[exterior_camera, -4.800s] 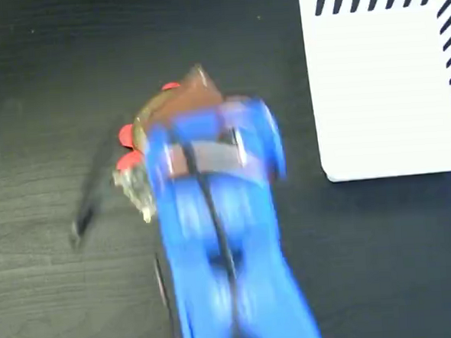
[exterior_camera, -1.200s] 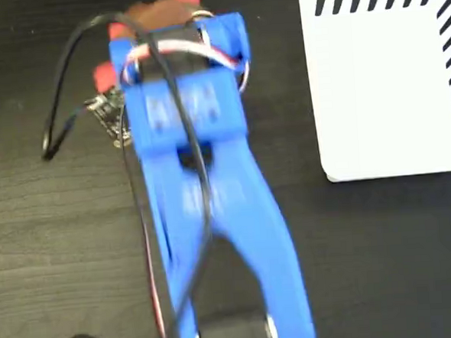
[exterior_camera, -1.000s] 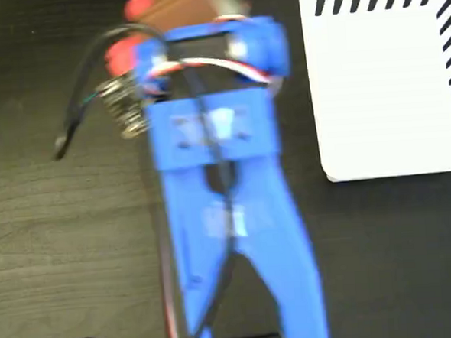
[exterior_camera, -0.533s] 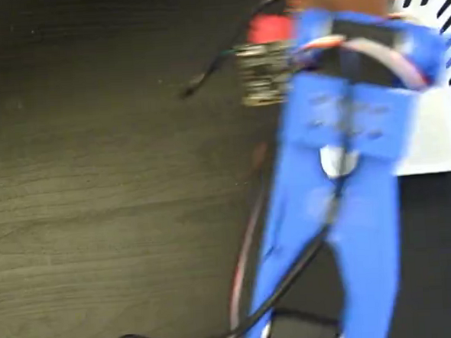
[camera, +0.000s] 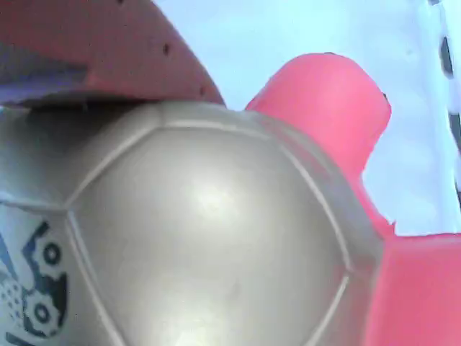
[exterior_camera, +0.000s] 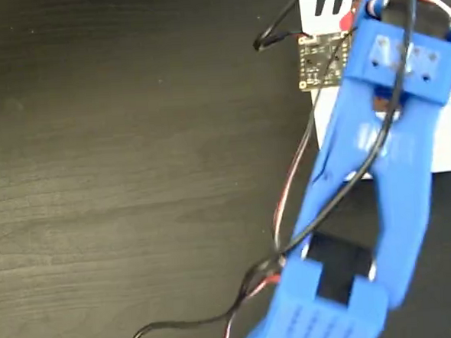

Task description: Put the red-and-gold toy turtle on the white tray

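Now turtle [camera: 209, 238] fills wrist view, head top-right, above white tray [camera: 288, 36]; pincer state unclear.

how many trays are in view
1: the white tray lies at the upper right of the fixed view, mostly under the blue arm; the pale surface behind the turtle in the wrist view is likely the same tray.

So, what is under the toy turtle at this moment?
In the wrist view, white tray surface shows beyond the turtle's gold shell. Directly beneath, the turtle hides everything. In the fixed view, the blue arm covers the turtle.
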